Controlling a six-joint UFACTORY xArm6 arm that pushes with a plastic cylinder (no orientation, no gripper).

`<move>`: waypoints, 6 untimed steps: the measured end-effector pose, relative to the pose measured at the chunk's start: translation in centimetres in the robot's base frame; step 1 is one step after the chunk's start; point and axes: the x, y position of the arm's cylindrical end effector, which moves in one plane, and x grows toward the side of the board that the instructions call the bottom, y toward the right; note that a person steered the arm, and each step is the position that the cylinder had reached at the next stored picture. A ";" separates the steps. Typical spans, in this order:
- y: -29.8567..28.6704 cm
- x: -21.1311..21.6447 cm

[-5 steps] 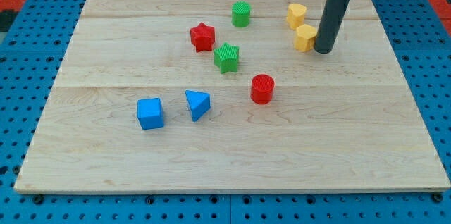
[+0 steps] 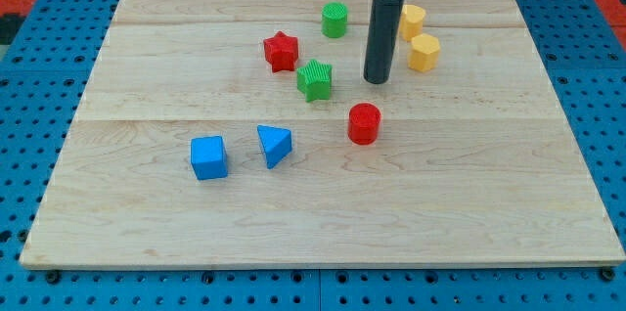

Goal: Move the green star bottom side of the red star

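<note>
The green star lies on the wooden board just to the lower right of the red star, almost touching it. My tip rests on the board to the right of the green star, about a block's width apart from it. It stands above the red cylinder and left of the lower yellow block.
A green cylinder sits near the view's top, with a second yellow block to its right behind the rod. A blue cube and a blue triangle lie at the lower left. The board's edge runs along the bottom.
My tip has slid left, from beside the lower yellow block to a spot right of the green star. No block has moved.
</note>
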 end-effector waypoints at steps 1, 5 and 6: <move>-3.4 0.7; -11.6 5.0; -17.8 5.0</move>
